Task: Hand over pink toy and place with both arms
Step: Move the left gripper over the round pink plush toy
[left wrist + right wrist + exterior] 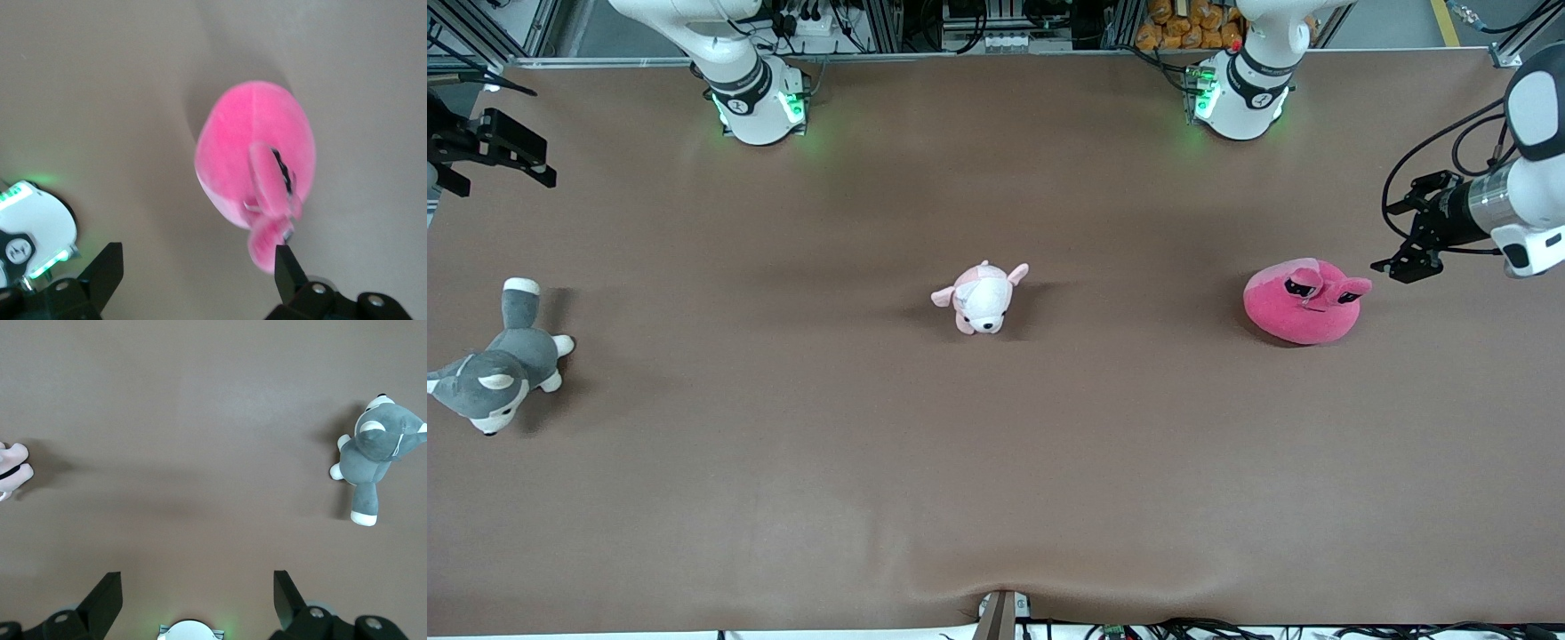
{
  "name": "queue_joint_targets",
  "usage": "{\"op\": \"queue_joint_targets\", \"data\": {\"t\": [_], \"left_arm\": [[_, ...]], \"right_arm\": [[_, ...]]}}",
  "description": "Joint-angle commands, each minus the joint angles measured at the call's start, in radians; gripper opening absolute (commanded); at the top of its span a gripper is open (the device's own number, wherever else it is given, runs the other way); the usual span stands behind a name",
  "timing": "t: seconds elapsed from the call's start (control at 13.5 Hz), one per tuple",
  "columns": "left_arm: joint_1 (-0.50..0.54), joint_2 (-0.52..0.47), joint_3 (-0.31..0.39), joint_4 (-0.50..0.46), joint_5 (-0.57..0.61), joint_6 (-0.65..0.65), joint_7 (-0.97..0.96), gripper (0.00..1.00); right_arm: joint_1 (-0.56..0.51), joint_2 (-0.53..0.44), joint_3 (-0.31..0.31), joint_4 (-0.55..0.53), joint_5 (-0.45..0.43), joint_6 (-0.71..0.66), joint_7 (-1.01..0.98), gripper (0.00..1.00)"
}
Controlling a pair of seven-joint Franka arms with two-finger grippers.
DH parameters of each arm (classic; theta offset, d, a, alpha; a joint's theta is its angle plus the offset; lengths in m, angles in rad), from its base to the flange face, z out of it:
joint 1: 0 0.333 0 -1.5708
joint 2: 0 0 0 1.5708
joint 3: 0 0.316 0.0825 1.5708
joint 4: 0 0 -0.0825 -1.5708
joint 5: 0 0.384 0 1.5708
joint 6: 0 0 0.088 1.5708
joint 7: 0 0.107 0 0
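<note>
Pink toy (1303,302): laid on the table (996,462) toward the left arm's end, eyes up; its face is shown in the front view.
Left gripper (1403,263): held well above the toy and off to its side, fingers (288,270) spread wide, nothing touched.
Right gripper (520,158): held over the right arm's end of the table, fingers (105,597) seen apart in its wrist view, nothing held.
Puppy plush (983,298): set mid-table.
Husky plush (503,364): seen whole in the right wrist view (375,450).

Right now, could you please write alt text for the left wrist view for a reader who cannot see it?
The pink toy, a round hot-pink plush with two stalk eyes, lies on the brown table under the left gripper, whose open black fingers touch nothing. A white arm base glows green at the edge.
</note>
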Motion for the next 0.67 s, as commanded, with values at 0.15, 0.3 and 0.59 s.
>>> {"op": "queue_joint_targets", "data": {"t": [0.15, 0.3, 0.59], "left_arm": [[0.013, 0.118, -0.01, 0.052, 0.046, 0.034, -0.017, 1.0], [0.017, 0.142, -0.01, 0.072, 0.044, 0.036, -0.051, 1.0], [0.036, 0.208, -0.009, 0.129, 0.027, 0.042, -0.151, 1.0]], "right_arm": [[-0.005, 0.016, 0.004, 0.024, -0.008, -0.013, -0.012, 1.0], [-0.001, 0.016, 0.004, 0.024, -0.008, -0.013, -0.015, 1.0], [-0.001, 0.016, 0.005, 0.024, -0.01, -0.013, -0.014, 1.0]]}}
